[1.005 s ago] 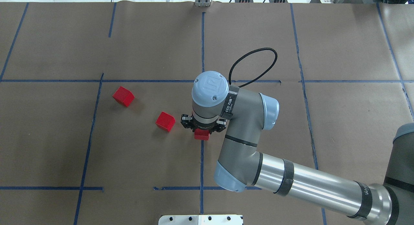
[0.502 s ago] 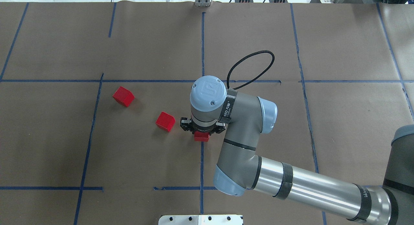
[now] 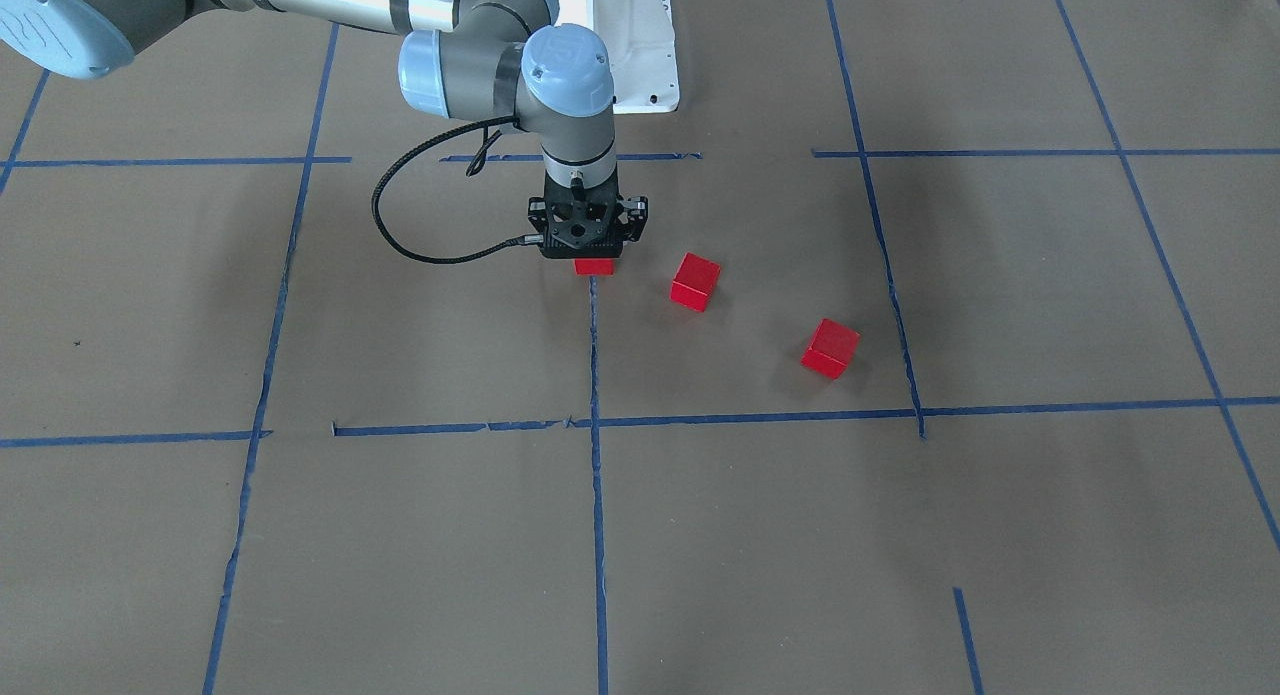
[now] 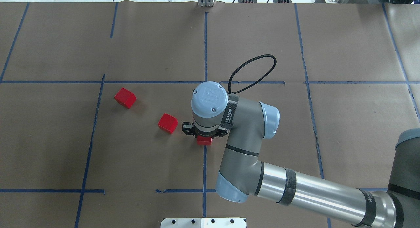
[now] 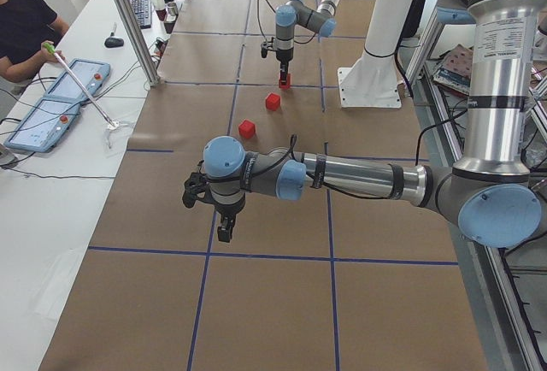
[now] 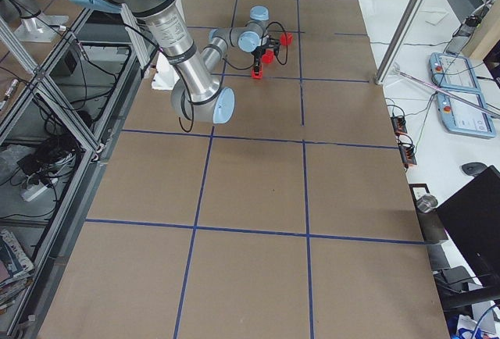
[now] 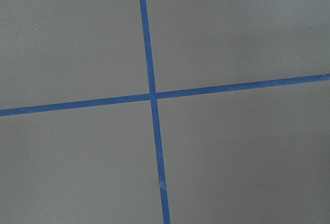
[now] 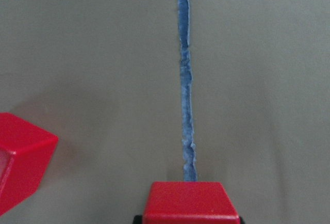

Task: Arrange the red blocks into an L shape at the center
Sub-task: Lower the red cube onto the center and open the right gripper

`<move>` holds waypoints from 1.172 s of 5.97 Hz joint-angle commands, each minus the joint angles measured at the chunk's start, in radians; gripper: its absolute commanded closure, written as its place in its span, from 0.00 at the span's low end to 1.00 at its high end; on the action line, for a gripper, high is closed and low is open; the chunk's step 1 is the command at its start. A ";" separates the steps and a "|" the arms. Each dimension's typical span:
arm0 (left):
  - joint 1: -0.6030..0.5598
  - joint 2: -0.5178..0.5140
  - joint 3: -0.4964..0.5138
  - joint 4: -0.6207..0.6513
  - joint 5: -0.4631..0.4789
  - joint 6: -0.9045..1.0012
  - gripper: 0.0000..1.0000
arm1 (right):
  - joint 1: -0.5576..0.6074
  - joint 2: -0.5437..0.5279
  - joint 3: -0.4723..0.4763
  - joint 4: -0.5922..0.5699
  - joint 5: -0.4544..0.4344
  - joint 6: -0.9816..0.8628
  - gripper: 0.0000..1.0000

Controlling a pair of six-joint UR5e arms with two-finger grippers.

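**Right arm at the centre of the bench.** The right hand (image 4: pixel 204 138) is clamped on a small bright red matte cube (image 4: pixel 204 141). It is poised over the vertical blue tape line (image 4: pixel 204 169) that splits the middle cell (image 4: pixel 147 169) of the brown-paper bench (image 4: pixel 49 139). Whether this cube touches the paper cannot be told.

Two identical red cubes lie in the same cell, on the robot's left. The nearer cube (image 4: pixel 167 123) is close to the hand. The farther cube (image 4: pixel 125 97) is near the cell's corner, well apart. Both sit turned out of square with the grid.

Likely risks:
- The fingers, on parting, may nudge the nearer cube.
- Faces set askew would meet at corners, leaving a gapped, crooked L.

The left hand (image 5: pixel 223 232) hangs over a tape crossing far from the cubes. Whether its fingers are apart or together cannot be told.
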 commanded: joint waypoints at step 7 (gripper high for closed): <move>-0.003 0.002 -0.003 0.000 0.000 0.000 0.00 | -0.002 0.001 0.003 0.001 -0.010 -0.057 0.17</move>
